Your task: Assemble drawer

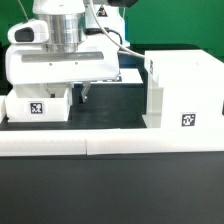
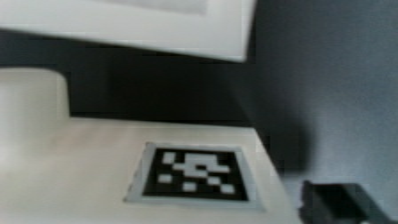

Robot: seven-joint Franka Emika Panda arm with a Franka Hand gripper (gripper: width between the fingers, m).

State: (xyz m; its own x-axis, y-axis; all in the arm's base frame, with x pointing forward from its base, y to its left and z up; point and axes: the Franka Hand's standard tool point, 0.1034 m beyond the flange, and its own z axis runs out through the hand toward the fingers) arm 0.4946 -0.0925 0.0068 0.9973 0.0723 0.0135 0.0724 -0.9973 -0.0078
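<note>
While my hand (image 1: 83,96) hangs over tray (image 1: 38,105), housing (image 1: 185,85) stands well apart toward exterior view's right; whether hand is spread or closed, I cannot tell.

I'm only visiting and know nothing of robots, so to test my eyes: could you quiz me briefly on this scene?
1. On which side of the exterior view does the tall box housing stand? A) left B) right C) middle
2. True or false: the small tray sits inside the housing.
3. Fill in: the housing and the tray each bear a black-and-white square ____.

Key: 1 B. 2 False, the tray stands apart, at the exterior view's left. 3 marker.
</note>
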